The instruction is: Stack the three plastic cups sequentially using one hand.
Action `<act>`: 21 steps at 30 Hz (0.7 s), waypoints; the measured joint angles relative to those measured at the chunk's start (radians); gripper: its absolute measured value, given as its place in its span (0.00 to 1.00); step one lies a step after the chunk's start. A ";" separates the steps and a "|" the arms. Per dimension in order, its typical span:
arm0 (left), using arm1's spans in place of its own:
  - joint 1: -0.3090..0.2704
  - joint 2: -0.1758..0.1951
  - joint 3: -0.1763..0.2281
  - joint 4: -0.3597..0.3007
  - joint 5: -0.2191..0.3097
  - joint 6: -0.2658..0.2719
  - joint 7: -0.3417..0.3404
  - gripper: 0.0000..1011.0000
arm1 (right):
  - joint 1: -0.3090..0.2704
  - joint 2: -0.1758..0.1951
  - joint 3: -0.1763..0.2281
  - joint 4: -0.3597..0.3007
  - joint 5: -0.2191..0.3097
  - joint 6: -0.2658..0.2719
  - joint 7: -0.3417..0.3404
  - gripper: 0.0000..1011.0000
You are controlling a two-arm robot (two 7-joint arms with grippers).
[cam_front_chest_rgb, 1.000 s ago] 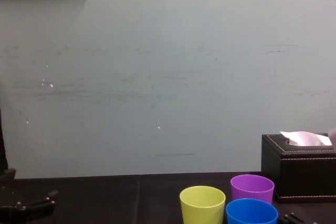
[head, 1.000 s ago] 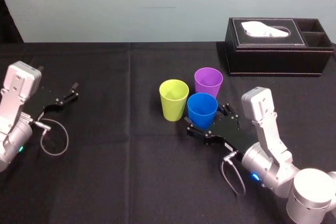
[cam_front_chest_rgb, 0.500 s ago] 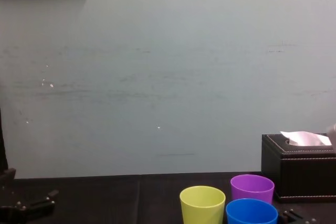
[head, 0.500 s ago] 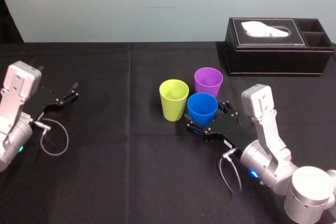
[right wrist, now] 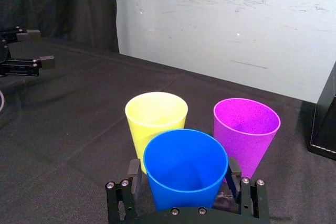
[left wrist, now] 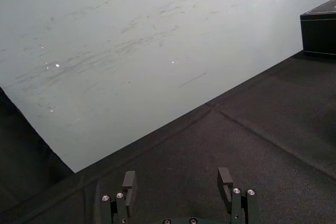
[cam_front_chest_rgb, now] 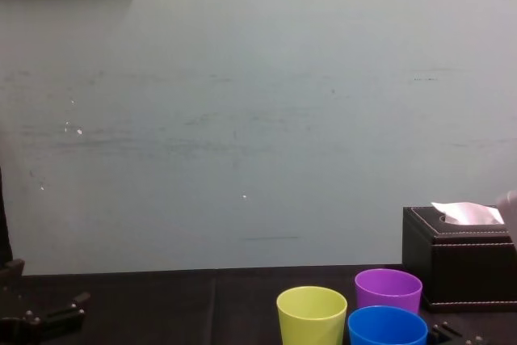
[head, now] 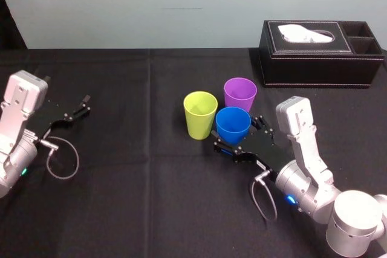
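Three plastic cups are seen upright and close together mid-worktop (head: 133,197): the yellow-green cup (head: 200,113) at left, the purple cup (head: 240,93) farther back, the blue cup (head: 233,122) nearest. The blue cup is straddled by the right gripper (head: 237,136), its jaws held open. The left gripper (head: 84,105) is parked at the left, jaws apart

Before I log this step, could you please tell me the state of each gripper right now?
Left gripper: open, holding nothing.
Right gripper: open, straddling the blue cup, not yet gripping it.
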 joint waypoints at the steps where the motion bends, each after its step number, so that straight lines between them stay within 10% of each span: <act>1: 0.000 0.000 0.000 0.000 0.000 0.000 0.000 1.00 | 0.000 0.000 0.000 0.000 0.000 0.000 0.000 0.99; 21: 0.000 0.000 0.000 0.000 0.000 0.000 0.000 1.00 | -0.002 0.001 0.000 -0.001 0.001 -0.002 0.001 0.99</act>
